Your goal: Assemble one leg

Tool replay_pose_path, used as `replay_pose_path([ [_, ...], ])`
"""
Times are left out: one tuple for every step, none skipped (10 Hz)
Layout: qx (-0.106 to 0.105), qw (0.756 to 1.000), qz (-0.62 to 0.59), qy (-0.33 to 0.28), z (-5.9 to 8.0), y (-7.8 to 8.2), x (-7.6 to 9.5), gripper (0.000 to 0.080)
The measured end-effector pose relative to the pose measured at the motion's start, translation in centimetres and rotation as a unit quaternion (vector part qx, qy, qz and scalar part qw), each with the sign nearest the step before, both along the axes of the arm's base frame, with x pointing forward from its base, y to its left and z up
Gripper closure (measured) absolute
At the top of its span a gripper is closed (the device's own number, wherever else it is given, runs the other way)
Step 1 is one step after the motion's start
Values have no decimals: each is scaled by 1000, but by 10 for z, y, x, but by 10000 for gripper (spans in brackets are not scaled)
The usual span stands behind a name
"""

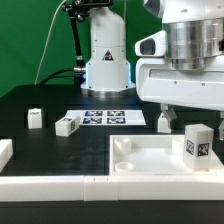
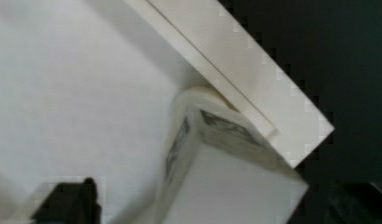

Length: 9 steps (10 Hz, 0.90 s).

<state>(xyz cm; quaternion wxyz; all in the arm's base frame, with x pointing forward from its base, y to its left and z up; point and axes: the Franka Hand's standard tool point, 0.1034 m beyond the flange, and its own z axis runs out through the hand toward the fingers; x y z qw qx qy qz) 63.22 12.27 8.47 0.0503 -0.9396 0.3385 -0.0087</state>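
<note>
A leg (image 1: 197, 143), a small white block with a black-and-white tag, stands upright at the corner of the large white tray (image 1: 140, 158) on the exterior view's right. My gripper (image 1: 191, 116) hangs directly above it. In the wrist view the leg (image 2: 232, 170) lies between my fingers, next to the tray's rim (image 2: 241, 70). One dark fingertip (image 2: 67, 200) stands apart from the leg, with a gap, so my gripper (image 2: 206, 208) looks open around it. Three more legs rest on the black table: two (image 1: 35, 118) (image 1: 66, 125) on the left and one (image 1: 163, 121) behind the tray.
The marker board (image 1: 105, 118) lies flat mid-table. Long white border bars (image 1: 50, 185) run along the front, with one end piece (image 1: 5, 150) at the far left. The arm's white base (image 1: 105, 55) stands at the back.
</note>
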Motion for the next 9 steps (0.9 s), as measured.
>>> replay_pose_path([
  [-6,998,67,-6,0,2,0,151],
  [-12,991,135,-13,1,3,1,151],
  [-22,977,211,-21,3,3,5,151],
  [-29,967,254,-23,2,4,6,151],
  [-43,943,329,-23,1,3,6,151],
  [-56,924,378,-23,2,4,7,151],
  [-60,910,410,-29,2,4,7,151],
  [-63,897,437,-34,-1,1,7,151],
  [-65,881,467,-38,-1,0,8,151],
])
